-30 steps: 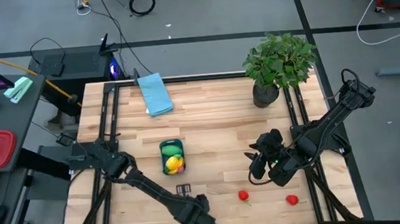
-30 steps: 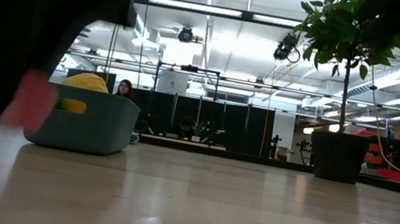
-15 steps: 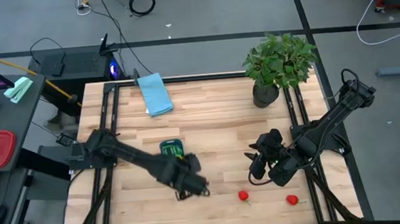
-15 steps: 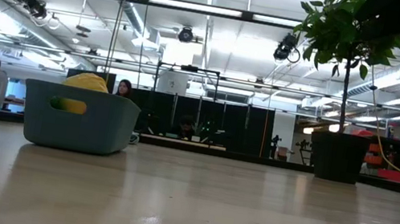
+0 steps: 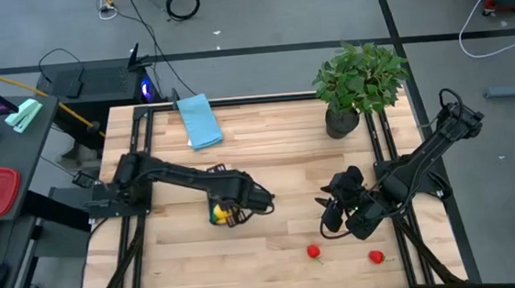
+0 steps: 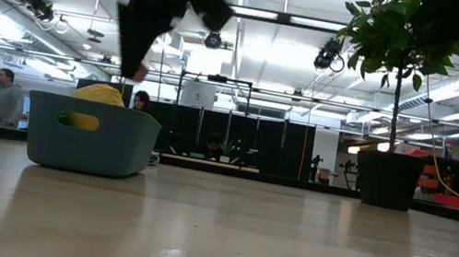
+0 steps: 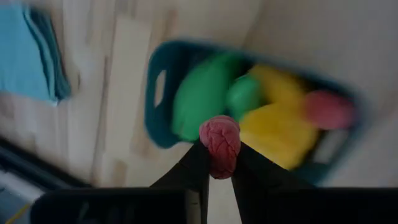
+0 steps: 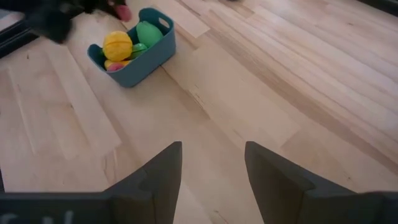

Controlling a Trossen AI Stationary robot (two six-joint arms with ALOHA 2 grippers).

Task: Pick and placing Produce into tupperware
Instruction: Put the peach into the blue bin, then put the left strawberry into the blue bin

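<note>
The teal tupperware [image 8: 134, 46] stands left of the table's middle, on its base [image 6: 93, 136]. It holds a yellow piece [image 8: 117, 45], green pieces [image 7: 202, 93] and a pinkish red one [image 7: 328, 109]. My left arm covers most of it in the high view. My left gripper [image 7: 217, 163] hangs just above the tub, shut on a small red bumpy piece of produce [image 7: 219, 143]. My right gripper [image 8: 211, 168] hovers open over the right half of the table [image 5: 329, 214], with nothing between its fingers. Two more tiny red pieces [image 5: 313, 251] [image 5: 375, 257] lie on the wood near the front right. My left gripper pinches the red piece by its lower half [image 7: 217, 167] between its two fingertips. The fingers come from above, pointing steeply down. The piece is lifted clear, in the air over the tub's open top [image 6: 139, 71].
A potted plant [image 5: 358, 81] stands at the far right corner, and a folded light blue cloth [image 5: 200, 121] lies at the far edge left of the middle. Bare wood lies between the tub and my right gripper. People show in the room behind the table [image 6: 3, 95].
My left gripper has swung from the table's near edge toward the far edge and upward, carrying the red piece until it hangs over the tub. It has stayed shut on the piece. The tub and its contents have kept their place.
</note>
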